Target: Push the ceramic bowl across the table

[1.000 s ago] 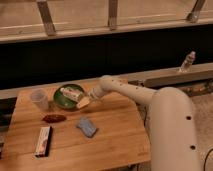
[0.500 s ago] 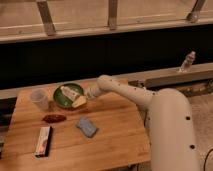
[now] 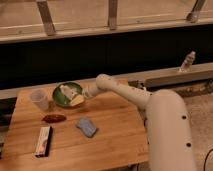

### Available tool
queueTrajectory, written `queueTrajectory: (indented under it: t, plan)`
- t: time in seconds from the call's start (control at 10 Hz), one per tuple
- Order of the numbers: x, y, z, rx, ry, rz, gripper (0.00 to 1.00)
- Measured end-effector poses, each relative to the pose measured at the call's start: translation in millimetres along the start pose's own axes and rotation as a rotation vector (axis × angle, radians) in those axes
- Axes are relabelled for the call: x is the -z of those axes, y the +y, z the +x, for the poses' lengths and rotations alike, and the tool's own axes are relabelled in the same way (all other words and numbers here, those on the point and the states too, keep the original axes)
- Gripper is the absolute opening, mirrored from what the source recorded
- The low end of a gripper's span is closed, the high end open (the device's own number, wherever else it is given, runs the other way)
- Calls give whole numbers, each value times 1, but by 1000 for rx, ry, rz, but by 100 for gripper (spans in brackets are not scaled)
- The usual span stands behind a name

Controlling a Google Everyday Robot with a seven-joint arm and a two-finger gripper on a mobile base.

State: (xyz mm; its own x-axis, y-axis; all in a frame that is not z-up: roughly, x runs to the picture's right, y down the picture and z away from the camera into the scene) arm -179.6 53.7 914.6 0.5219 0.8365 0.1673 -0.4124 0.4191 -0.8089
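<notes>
My white arm (image 3: 131,95) reaches from the right of the view toward the far left part of the table (image 3: 112,137), a square top of light-brown wooden planks. My gripper (image 3: 81,98) sits low at the right-hand rim of the ceramic bowl (image 3: 59,98), touching it or just beside it; I cannot tell which. I also cannot tell whether the gripper is wide or narrow, because it blends into the bowl's edge.

The ceramic bowl is shallow, round and green. It stands near the far left corner of the table, with a pale whitish item (image 3: 66,91) lying inside it. A small clear cup (image 3: 40,99) stands upright just beside the bowl on its left. Nearer the camera, a dark reddish-brown item (image 3: 54,118) lies flat on the wood. A blue-grey item (image 3: 86,126) lies to its right, and a long narrow packet (image 3: 43,140) lies near the front left edge. Off the table, a clear bottle (image 3: 187,61) stands on a ledge at far right.
</notes>
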Motion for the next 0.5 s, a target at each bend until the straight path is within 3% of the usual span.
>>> queueTrajectory:
  t: [0.3, 0.5]
  plan:
    - [-8, 2, -22, 36, -7, -28, 80]
    - [-5, 0, -21, 32, -9, -25, 80]
